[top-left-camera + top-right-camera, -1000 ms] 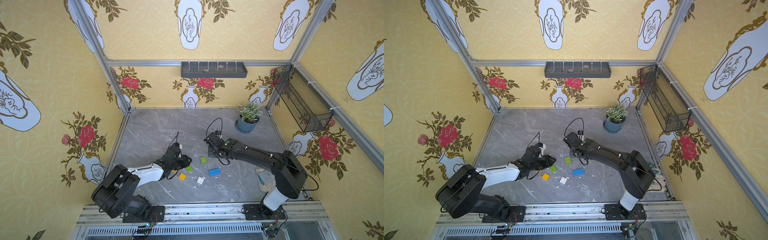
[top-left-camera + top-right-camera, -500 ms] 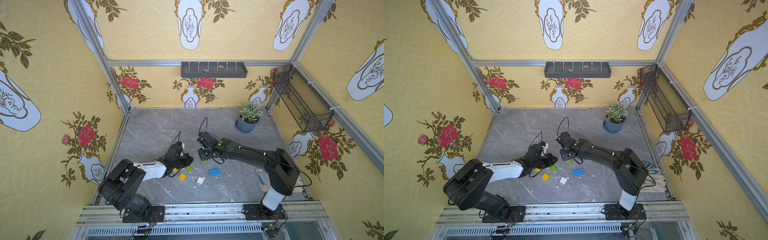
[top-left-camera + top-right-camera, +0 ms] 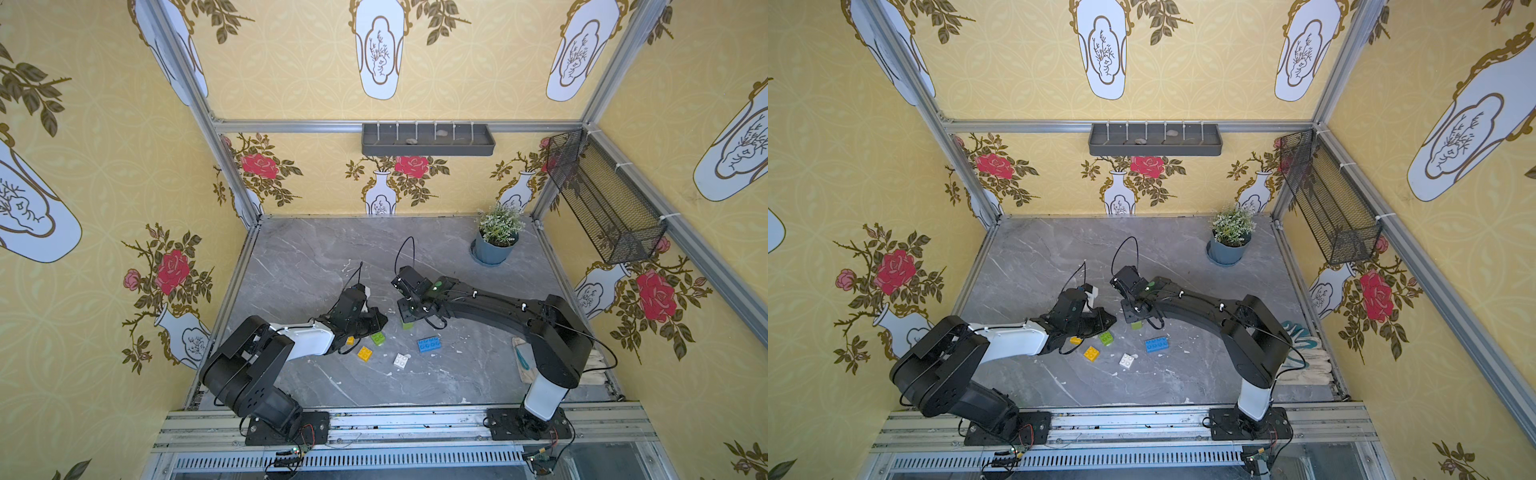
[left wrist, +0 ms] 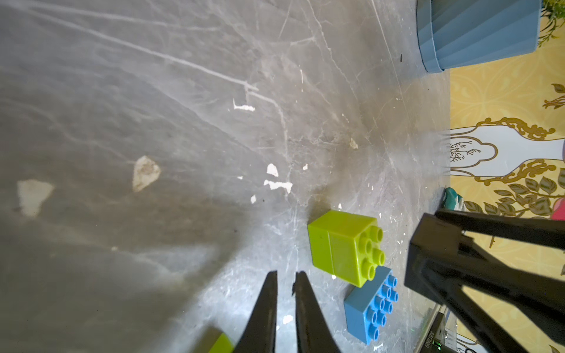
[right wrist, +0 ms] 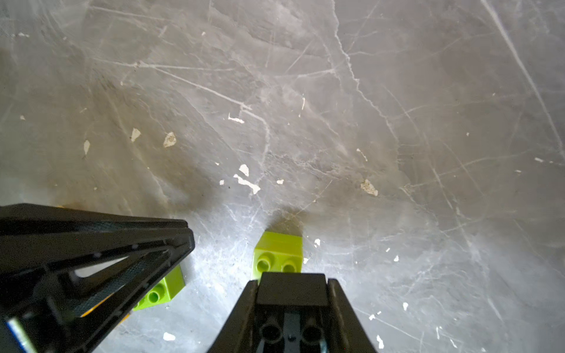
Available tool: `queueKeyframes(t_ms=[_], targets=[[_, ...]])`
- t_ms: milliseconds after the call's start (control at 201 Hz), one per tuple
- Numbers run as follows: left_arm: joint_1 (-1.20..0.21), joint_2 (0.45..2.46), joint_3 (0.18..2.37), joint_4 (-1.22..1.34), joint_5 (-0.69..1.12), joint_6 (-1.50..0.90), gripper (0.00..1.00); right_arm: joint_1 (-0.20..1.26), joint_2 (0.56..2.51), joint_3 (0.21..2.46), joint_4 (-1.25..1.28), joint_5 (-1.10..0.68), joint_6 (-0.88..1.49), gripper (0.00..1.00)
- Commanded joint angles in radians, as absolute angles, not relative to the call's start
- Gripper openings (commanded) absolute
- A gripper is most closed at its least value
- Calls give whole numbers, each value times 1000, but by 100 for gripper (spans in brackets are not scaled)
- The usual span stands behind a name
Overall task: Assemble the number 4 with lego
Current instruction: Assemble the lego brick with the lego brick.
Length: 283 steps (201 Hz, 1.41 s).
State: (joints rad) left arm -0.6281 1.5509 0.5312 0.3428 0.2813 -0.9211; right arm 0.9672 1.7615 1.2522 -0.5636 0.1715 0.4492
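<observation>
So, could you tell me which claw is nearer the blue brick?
Right. The right claw, holding a black brick, hangs just behind the blue brick, above a lime green brick; the left claw is farther away, off to the brick's left.

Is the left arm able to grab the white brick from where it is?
Probably yes. The white brick lies alone on open table close to the left gripper, nothing on it. The nearest yellow brick stands apart, so the way looks free.
</observation>
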Motion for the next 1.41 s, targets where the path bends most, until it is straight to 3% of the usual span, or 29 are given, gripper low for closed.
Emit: queueKeyframes(t_ms=[0,1404], targets=[[-629,1559,534,356,285,-914,16,970,1765,1255,-566,190,478,21],[-632,1575,539,356,283,-908,16,957,1863,1333,-662,155,518,22]])
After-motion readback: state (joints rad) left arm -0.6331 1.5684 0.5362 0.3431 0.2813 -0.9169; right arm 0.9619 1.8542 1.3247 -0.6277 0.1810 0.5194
